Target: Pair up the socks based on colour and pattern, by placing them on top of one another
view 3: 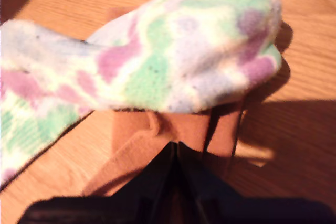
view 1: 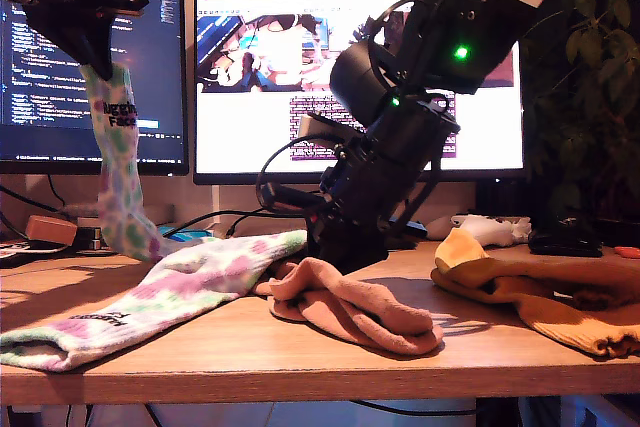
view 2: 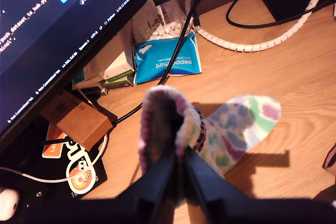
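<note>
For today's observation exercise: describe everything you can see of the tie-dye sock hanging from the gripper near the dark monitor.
The hanging tie-dye sock is soft, fuzzy knit, white mottled with pastel green and purple, with black lettering below the cuff. My first gripper is shut on its cuff, holding it up in front of the dark monitor at the exterior view's left. It hangs long and limp; its foot end trails down to the wooden desk, by the second tie-dye sock lying flat there.

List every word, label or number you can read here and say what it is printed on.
"peppermint": blue packet on the desk, first wrist view.
Black lettering on the hanging tie-dye sock: blurred, unreadable.
Black lettering on the lying tie-dye sock: too small.
Text on the dark monitor and the white monitor: too small to read.
</note>
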### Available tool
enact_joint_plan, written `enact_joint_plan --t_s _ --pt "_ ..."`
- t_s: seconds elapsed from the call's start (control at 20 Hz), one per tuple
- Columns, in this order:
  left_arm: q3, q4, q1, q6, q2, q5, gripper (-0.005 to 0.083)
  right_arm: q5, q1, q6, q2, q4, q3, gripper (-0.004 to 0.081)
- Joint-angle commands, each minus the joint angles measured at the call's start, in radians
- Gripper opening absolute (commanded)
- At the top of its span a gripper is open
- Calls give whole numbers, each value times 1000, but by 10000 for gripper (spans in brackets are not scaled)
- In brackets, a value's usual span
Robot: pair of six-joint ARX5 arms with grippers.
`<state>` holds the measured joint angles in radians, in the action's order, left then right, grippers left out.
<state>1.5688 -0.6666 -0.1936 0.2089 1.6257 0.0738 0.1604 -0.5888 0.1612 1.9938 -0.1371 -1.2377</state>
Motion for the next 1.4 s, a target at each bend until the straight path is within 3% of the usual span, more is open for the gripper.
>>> enact_joint_plan --t_s 0.0,0.3,0.45,0.7,1.0,1.1,1.15,1.2,1.35 --pt "8 8 2 1 -11 -8 -20 -25 7 26 31 -33 13 -13" --pt "8 6 2 1 -11 -14 -20 -315 7 115 30 -215 13 -13" --pt "8 5 2 1 -11 -14 -20 -383 6 196 13 -290 13 -13" --pt "8 11 2 2 -11 -14 -20 -377 -26 166 -82 -218 12 -13" --pt "8 11 2 1 -11 -18 -20 -352 -13 85 -180 -274 10 6" --pt "8 9 2 1 -11 -21 -20 -341 -12 23 -204 -298 -7 6" --pt "8 9 2 1 -11 -21 -20 -329 -11 -57 -213 -302 -18 11" --pt "8 8 2 1 -11 -21 -20 -308 -11 -154 -214 -303 -32 46" --pt "8 4 2 1 -11 -25 -20 -177 11 -351 -212 -311 -60 280"
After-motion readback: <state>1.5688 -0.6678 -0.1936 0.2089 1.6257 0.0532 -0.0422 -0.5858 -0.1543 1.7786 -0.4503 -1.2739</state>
